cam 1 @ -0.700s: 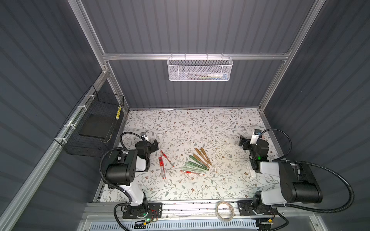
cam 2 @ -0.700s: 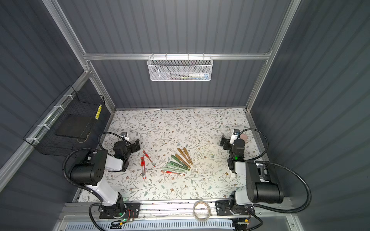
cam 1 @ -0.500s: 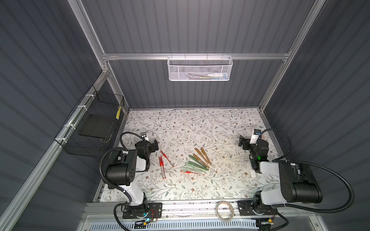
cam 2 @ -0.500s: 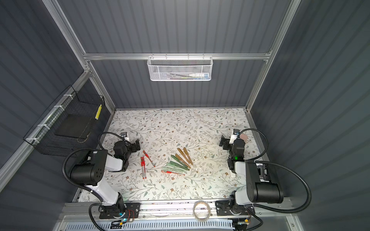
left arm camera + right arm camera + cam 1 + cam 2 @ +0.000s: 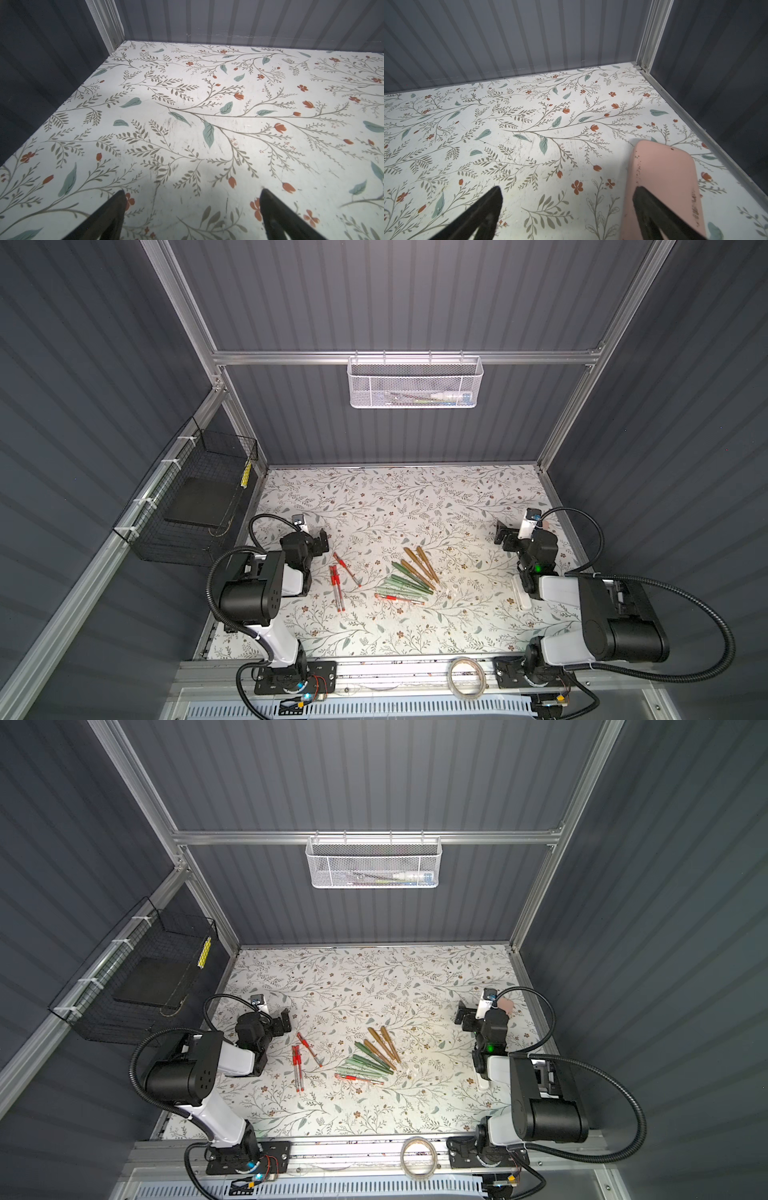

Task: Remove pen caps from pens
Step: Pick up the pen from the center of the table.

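With left end effector (image 5: 192, 194) and right end effector (image 5: 568, 193) both spread and empty, go to the slim gold-brown, green and red-banded pens (image 5: 409, 578) lying mid floral-patterned desk (image 5: 415, 506) — pinch one barrel firmly, the other side pulling its short tapered cap (image 5: 335, 576).

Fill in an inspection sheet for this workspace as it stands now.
Surface: floral tabletop, flat, lightly scuffed.
Job's things: gold-brown pens and green pens fanned together mid-table; red-banded pens mostly nearer the left gripper; caps too small to judge.
Clutter: pink flat object beside the right gripper; white bar by the right arm; tape roll on front rail.
Grippers: both open, empty, off the pens.
Cables: black cables loop at both wrists, clear of pens.
Surroundings: white mesh basket on back rail; black wire basket on side wall.
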Available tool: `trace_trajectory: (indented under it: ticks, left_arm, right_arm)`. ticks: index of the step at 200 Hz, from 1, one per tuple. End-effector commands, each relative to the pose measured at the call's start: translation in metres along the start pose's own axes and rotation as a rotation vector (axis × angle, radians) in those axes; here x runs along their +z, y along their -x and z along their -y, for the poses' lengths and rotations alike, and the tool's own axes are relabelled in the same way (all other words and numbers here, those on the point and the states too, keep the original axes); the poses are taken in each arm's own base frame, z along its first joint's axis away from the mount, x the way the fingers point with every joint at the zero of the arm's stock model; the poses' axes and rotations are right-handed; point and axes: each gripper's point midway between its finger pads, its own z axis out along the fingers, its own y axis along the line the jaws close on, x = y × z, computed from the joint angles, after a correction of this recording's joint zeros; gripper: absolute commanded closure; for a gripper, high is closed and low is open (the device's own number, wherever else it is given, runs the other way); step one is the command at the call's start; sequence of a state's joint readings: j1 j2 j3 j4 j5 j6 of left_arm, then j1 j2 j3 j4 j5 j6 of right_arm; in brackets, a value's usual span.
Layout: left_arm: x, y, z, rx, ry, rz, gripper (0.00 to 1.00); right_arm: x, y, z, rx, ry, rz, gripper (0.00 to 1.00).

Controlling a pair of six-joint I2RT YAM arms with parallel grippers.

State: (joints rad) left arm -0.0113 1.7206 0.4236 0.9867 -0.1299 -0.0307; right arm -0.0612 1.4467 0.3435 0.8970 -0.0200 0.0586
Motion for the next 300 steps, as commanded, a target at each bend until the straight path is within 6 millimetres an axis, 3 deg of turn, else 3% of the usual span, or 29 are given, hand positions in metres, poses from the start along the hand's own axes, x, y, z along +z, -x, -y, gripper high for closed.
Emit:
trace_trajectory:
  ticks: [1,240,270,300]
  left_arm:
    - [0.002,0.008,0.003,0.001,-0.012,0.018,0.00]
    - [0.002,0.008,0.003,0.004,-0.010,0.015,0.00]
    - [0.003,0.008,0.017,0.037,-0.091,0.008,0.00]
    - [0.005,0.006,0.019,0.046,-0.101,-0.011,0.00]
  right_arm:
    - [-0.001,0.004,0.001,-0.011,0.001,0.018,0.01]
    - [-0.001,0.004,0.001,-0.011,0.001,0.017,0.01]
    - [0.000,0.004,0.001,-0.011,0.001,0.016,0.01]
    - [-0.003,0.012,0.005,-0.007,-0.037,0.029,0.01]
